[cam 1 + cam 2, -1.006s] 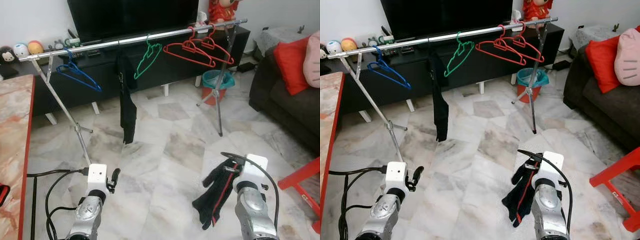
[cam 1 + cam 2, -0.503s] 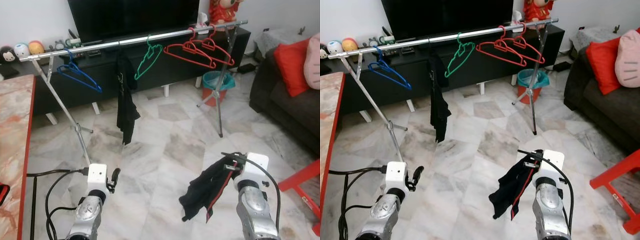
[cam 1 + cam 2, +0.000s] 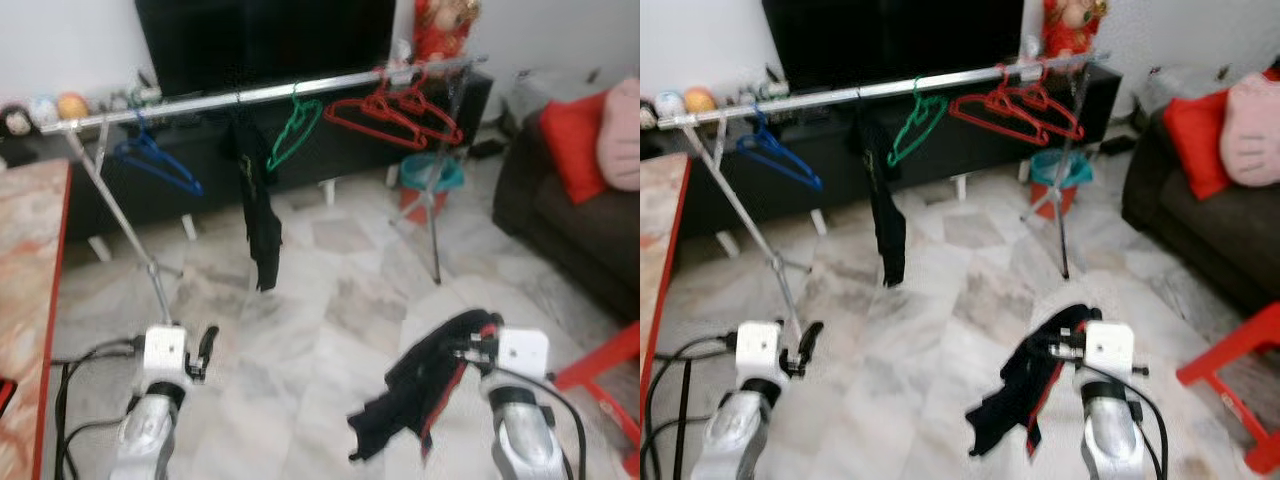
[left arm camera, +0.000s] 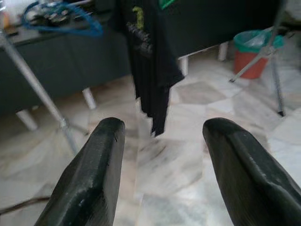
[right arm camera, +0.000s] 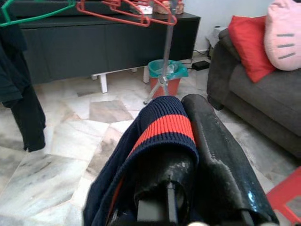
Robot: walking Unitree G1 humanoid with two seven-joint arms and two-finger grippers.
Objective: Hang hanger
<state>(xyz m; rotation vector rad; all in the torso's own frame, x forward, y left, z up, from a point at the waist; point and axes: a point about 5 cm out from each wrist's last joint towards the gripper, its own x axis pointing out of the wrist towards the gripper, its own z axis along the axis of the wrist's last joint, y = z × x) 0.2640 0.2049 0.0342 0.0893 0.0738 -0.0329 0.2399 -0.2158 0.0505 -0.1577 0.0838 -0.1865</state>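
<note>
Over on the left, the left gripper (image 4: 157, 174) hangs high above the marble floor (image 3: 330, 290) with its jaws spread wide and empty. Beyond, a blue hanger (image 3: 150, 160), black garment (image 3: 258, 200), green hanger (image 3: 295, 130) and red hangers (image 3: 395, 108) hang on the rail (image 3: 250, 95). Right gripper (image 5: 188, 141) has its jaws clamped on a dark red-striped garment (image 3: 425, 385).

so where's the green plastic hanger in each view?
Left eye: green plastic hanger hangs mid-rail, right of the black garment.
Right eye: same spot on the silver rail.
Left wrist: only a green edge at the top.
Right wrist: top-left corner.
Shared landmark: the black garment.
</note>
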